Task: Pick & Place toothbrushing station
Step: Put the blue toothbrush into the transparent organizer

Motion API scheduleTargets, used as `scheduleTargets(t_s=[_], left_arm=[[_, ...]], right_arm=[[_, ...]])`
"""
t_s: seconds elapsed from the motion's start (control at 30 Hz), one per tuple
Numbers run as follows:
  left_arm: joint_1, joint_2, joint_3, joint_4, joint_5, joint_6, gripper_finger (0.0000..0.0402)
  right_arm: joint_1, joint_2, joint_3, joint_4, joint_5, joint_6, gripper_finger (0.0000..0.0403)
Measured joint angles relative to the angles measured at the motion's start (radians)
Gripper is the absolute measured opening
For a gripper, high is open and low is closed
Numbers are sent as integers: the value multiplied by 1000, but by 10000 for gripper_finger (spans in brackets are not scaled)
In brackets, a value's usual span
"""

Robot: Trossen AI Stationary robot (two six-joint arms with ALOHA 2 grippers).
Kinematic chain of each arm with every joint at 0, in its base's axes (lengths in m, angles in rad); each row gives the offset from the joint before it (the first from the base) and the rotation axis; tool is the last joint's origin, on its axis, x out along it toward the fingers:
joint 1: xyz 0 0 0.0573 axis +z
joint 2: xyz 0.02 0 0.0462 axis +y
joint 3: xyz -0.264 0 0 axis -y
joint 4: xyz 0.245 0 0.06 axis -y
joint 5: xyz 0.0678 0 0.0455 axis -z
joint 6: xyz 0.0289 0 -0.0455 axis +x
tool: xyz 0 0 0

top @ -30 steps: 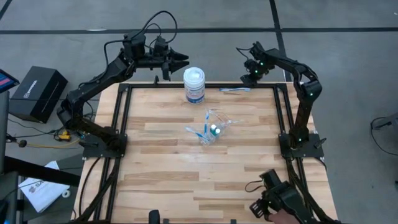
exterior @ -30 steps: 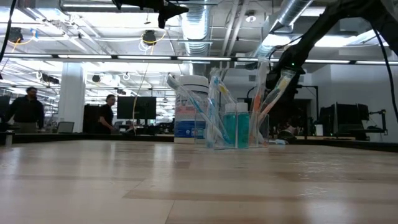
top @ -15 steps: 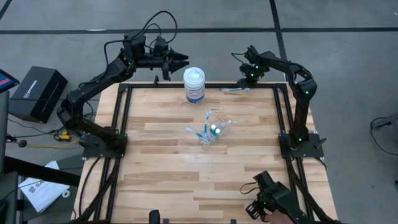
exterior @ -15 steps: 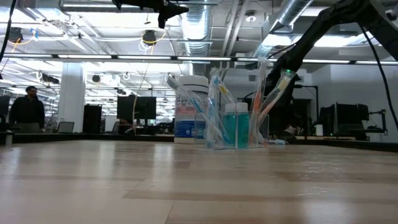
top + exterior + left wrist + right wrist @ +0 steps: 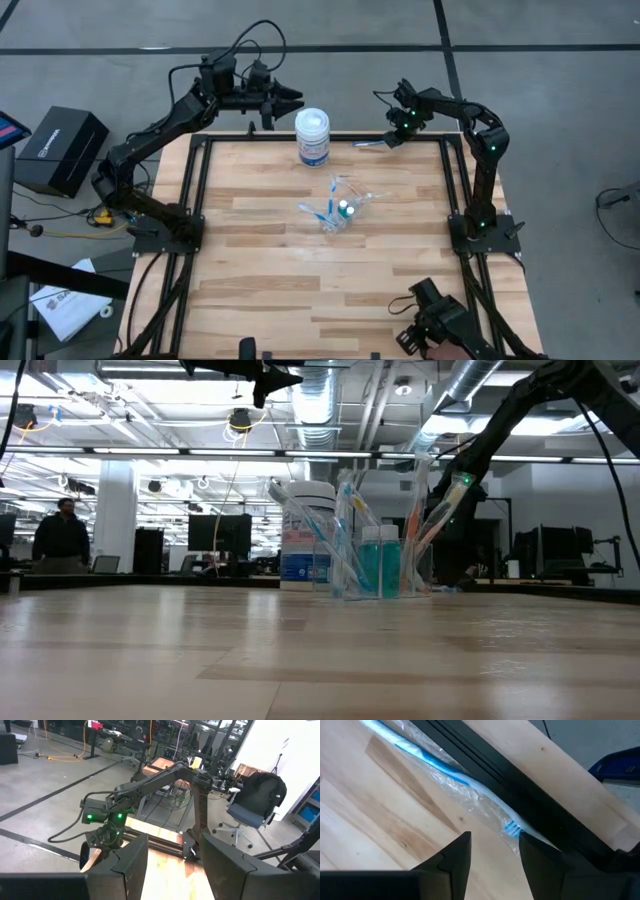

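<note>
With its fingers parted and empty, the right gripper [image 5: 492, 852] hovers over the wrapped toothbrush [image 5: 445, 770] at the table's [image 5: 270, 290] one-o'clock edge, tight against the black rail [image 5: 520, 785], so closing there risks pinching only slippery wrap or striking that rail.

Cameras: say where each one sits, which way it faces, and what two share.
High view: overhead, looking down on the table; both arms, holder, white jar.
Low view: table height, facing the room; holder, arms overhead.
Left wrist view: left gripper open, facing the right arm.
Right wrist view: right gripper open over the wrapped toothbrush.
Shared: high and low both show holder and jar.
</note>
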Motion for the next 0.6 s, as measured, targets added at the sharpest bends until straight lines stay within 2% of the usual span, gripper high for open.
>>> scheduleTargets(t_s=[0.6], left_arm=[[2, 0, 0, -2, 7, 0, 172]], right_arm=[[-10, -4, 55, -24, -21, 4, 154]])
